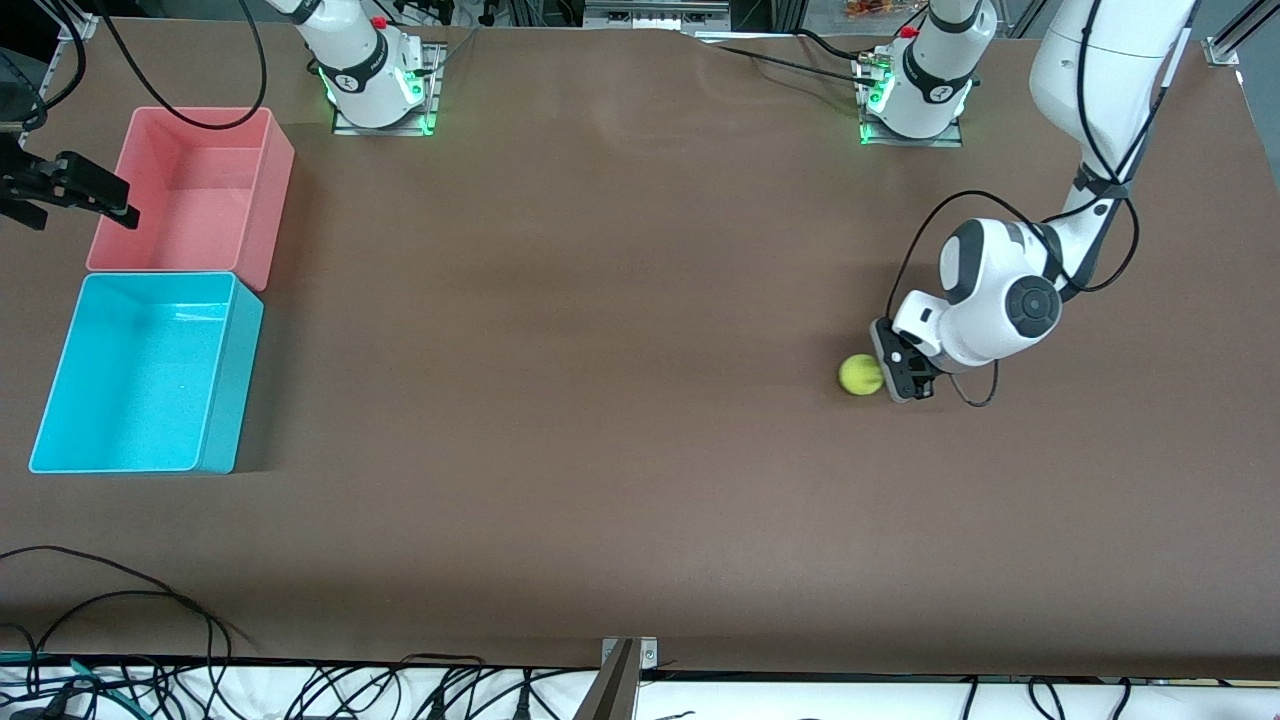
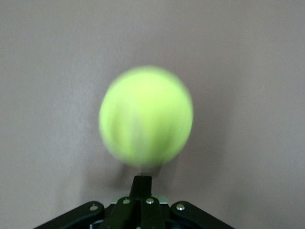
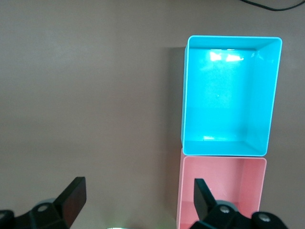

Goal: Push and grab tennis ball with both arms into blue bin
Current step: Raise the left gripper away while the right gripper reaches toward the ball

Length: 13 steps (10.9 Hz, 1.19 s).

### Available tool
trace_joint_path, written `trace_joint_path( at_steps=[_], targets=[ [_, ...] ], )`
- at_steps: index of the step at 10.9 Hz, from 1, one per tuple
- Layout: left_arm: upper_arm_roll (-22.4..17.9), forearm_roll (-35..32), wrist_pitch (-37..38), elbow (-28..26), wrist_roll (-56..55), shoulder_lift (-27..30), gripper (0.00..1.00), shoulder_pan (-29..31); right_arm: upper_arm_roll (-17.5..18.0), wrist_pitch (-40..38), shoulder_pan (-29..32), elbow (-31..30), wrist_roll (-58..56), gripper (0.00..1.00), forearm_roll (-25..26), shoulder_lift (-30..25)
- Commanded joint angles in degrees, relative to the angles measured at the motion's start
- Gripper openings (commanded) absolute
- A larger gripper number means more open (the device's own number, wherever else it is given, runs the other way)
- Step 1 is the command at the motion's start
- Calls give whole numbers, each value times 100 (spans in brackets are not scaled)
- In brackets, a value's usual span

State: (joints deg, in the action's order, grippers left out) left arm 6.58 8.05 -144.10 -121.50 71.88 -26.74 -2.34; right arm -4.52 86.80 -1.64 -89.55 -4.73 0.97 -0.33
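The tennis ball [image 1: 860, 375] lies on the brown table toward the left arm's end. My left gripper [image 1: 897, 378] is down at table level, shut and empty, its closed fingertips right against the ball. In the left wrist view the ball [image 2: 146, 117] is blurred, just ahead of the closed fingertips [image 2: 142, 182]. The blue bin [image 1: 140, 372] stands empty at the right arm's end. My right gripper [image 1: 112, 202] hangs open and empty beside the pink bin's outer edge. The right wrist view shows its spread fingers [image 3: 71, 198] and the blue bin [image 3: 228, 95].
A pink bin [image 1: 195, 190] stands empty against the blue bin, farther from the front camera; it also shows in the right wrist view [image 3: 221, 191]. Cables lie along the table's near edge [image 1: 120, 600]. A wide stretch of bare table lies between ball and bins.
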Motion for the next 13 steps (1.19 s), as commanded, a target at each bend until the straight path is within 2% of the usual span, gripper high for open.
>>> trace_joint_path(
  at_steps=[1,3,7,8,9,11,13],
  targets=[
    [-235,109,66,74,570,-8,0,155,-5,-111,15,131,-19,100,-97,42],
    [-429,109,93,48,922,167,0,207,3,-111,6,122,-36,100,-106,68],
    [-876,40,504,-620,933,1379,0,251,143,-50,-108,122,-54,100,-150,656],
    [-1026,-161,767,-621,933,1651,24,252,170,-6,-152,131,-36,100,-132,910],
    [-1158,-433,1013,-612,941,1915,99,252,170,81,-239,131,-28,100,-115,1095],
    [-1343,-611,1383,-594,907,2294,100,260,170,301,-311,122,-36,100,-141,1360],
    [-1492,-620,1437,-612,898,2593,100,260,170,582,-389,8,-63,100,-97,1614]
  ],
)
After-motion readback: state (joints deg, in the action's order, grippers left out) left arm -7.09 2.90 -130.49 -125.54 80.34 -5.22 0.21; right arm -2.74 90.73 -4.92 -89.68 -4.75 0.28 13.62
